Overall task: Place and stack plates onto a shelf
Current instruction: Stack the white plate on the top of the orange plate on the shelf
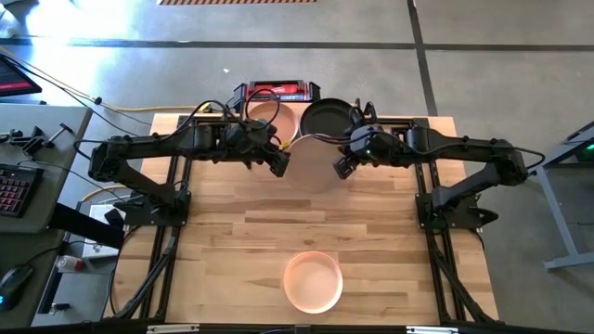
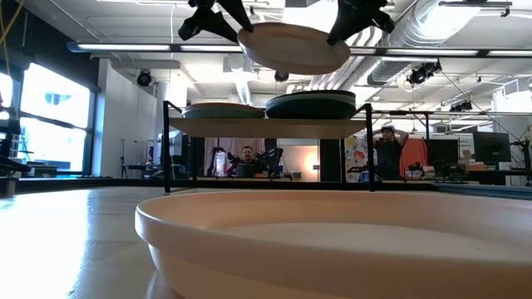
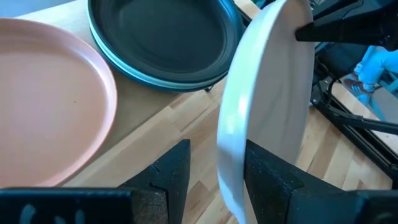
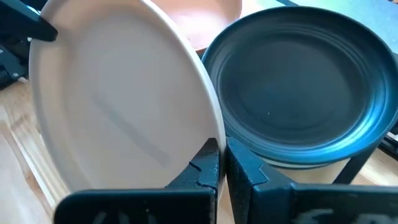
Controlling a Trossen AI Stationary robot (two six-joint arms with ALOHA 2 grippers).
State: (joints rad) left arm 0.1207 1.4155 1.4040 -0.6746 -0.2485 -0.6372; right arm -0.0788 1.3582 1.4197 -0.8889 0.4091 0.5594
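High view, operator: your shelf point(image 1: 295, 125) carries a peach stack point(image 1: 266, 112) and a black-topped stack point(image 1: 328, 118). Both grippers hold the beige plate point(image 1: 312, 165) aloft before it: right gripper point(image 1: 343, 167) pinched on its rim, left gripper point(image 1: 278, 165) spread, straddling the opposite rim.

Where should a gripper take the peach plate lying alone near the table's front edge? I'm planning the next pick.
Likely by its raised rim: the peach plate lies flat and upright on the table, so only the rim offers an edge. Come from above with one finger inside the rim, one outside, on whichever side is nearer the picking arm.
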